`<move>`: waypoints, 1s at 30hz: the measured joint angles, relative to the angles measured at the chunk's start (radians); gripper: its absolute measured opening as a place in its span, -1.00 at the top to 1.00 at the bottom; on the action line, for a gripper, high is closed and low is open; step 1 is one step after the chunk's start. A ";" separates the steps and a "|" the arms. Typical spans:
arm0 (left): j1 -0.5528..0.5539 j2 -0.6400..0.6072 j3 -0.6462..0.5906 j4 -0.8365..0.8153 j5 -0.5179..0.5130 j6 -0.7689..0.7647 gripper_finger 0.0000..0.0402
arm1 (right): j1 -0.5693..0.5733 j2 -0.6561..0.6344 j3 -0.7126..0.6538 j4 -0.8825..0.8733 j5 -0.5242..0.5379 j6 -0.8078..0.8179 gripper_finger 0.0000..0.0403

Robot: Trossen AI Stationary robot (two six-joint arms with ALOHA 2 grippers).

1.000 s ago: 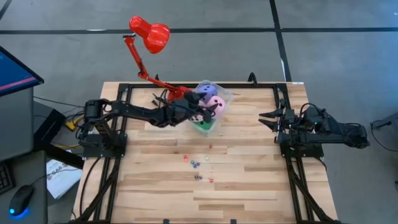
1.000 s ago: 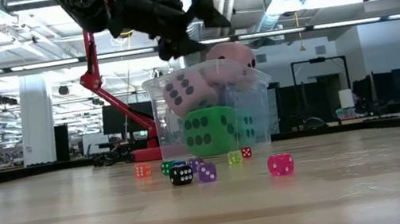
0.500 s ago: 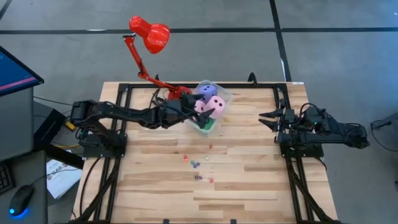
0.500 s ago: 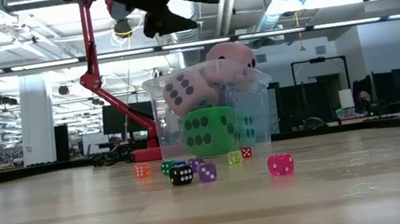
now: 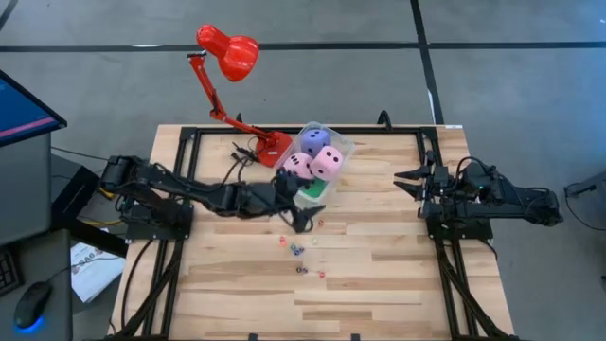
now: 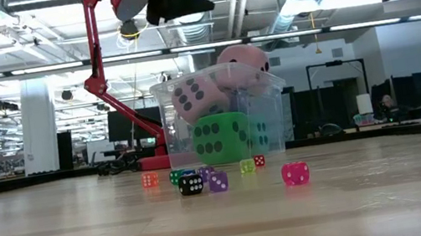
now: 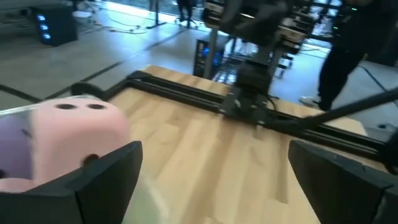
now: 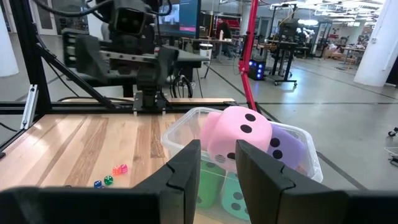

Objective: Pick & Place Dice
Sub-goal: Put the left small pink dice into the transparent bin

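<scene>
the left gripper (image 5: 305, 220) was found to have been withdrawn from above the clear plastic tub (image 5: 338, 144), where it had been a second before, and carried out over the bare boards toward the small dice (image 5: 301, 248). its fingers (image 7: 106, 171) were seen set wide apart in the left wrist view, with nothing held between them. in the low view the arm was raised clear of the tub's top.

the tub's load appeared unaltered across the interval: the two pink dice (image 5: 327, 162), the purple-blue die (image 5: 313, 141) and the green die (image 5: 311, 190) were all inside it, stacked against the walls, and a cyan die (image 6: 260, 134) was made out behind the green one in the low view. the small dice lay scattered on the wooden table (image 5: 379, 275), in front of the tub and apart from it.

it was judged that the soft dice were already placed and that the small dice were the work remaining; the left gripper's shift toward them was consistent with that.

the right gripper (image 5: 409, 177) was parked at the table's right side, well apart from the tub, its fingers (image 8: 186, 169) narrowly parted and holding nothing.

a red desk lamp (image 5: 227, 52) stood to the left of the tub. no brand, label or legible writing was found on any item; only pips were seen on the dice.
</scene>
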 joint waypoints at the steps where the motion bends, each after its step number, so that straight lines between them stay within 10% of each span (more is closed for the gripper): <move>1: -0.008 0.000 0.000 -0.004 0.000 0.000 -0.96 | 0.000 0.000 0.000 0.000 0.000 0.000 0.52; 30: -0.120 0.000 0.000 -0.189 0.000 -0.054 -0.96 | 0.000 0.000 0.000 0.059 0.000 0.007 0.52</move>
